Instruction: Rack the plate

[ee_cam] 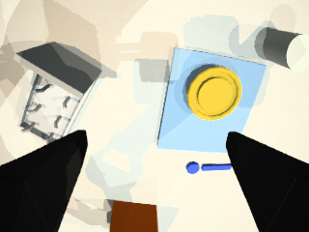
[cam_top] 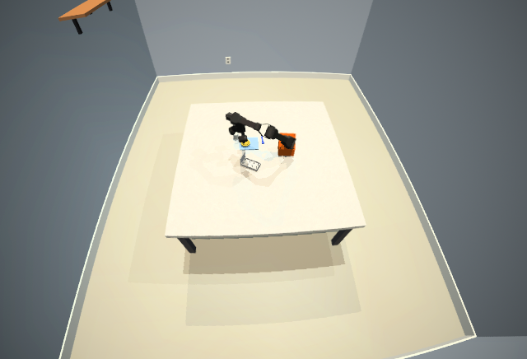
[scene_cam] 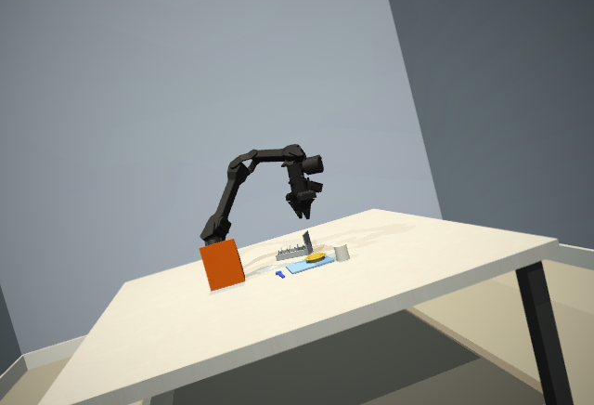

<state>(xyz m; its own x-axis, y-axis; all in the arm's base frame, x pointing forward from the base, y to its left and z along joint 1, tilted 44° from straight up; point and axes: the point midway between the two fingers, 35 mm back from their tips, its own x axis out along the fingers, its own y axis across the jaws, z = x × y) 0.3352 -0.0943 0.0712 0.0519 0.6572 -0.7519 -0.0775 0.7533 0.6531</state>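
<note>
A round yellow plate (cam_top: 245, 143) (scene_cam: 315, 257) (ee_cam: 215, 93) lies flat on a light blue mat (cam_top: 254, 146) (scene_cam: 298, 267) (ee_cam: 180, 134). The grey dish rack (cam_top: 257, 169) (scene_cam: 287, 255) (ee_cam: 60, 63) stands apart from the mat, with a tall panel at one end and rows of short rails; it is empty. My gripper (scene_cam: 303, 216) (ee_cam: 157, 138) is open with nothing between its fingers. It points down and hangs well above the table, over the area of the plate and rack. In the wrist view the plate shows beyond the right fingertip and the rack beyond the left one.
A whitish cylinder (cam_top: 235, 137) (scene_cam: 342, 252) (ee_cam: 280, 47) stands beside the mat's far end. A small blue utensil (cam_top: 262, 139) (scene_cam: 279, 274) (ee_cam: 214, 167) lies by the mat on the side toward the orange block (cam_top: 282, 149) (scene_cam: 222, 266) (ee_cam: 134, 217) under my arm's base.
</note>
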